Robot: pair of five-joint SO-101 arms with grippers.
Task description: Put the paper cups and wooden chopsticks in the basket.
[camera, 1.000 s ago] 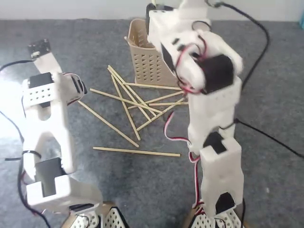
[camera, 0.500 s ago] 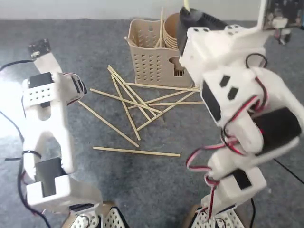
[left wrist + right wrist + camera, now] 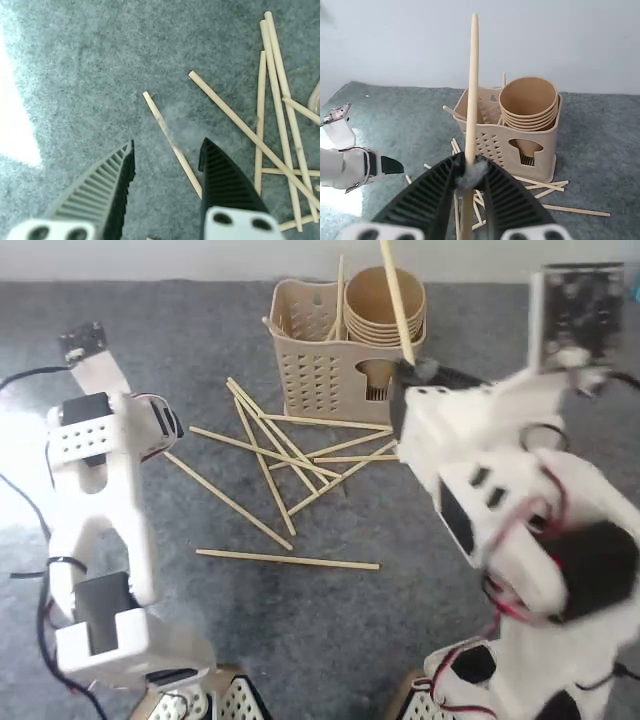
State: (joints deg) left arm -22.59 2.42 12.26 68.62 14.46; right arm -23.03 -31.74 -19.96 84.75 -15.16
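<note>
Gripping a pale wooden chopstick near its lower end, the right pincer is clamped shut on it, so the stick stands almost upright between the ribbed black jaws. In the high view this held stick slants across the upper middle of the frame. Its shaft crosses in front of the stack of brown paper cups. It is short of the basket, not over it.

The beige perforated plastic basket stands at the upper centre of the high view on the grey felt worktop. The cups sit nested in its right-hand compartment, their rims above the basket wall. A thin upright chopstick pokes out of the left-hand compartment.

Just below the basket in the high view, a loose tangle of wooden chopsticks lies criss-crossed on the felt in the centre of the frame. A single level chopstick lies lower down, apart from the tangle.

The white left arm stretches along the left side of the high view, well apart from the basket. The left pincer is partly open and grips nothing, hanging over the felt. A long loose chopstick on the worktop runs through the gap between the two tips and passes behind one of them. More of the scattered sticks lie beyond it.

The white right arm fills the right side of the high view.
</note>
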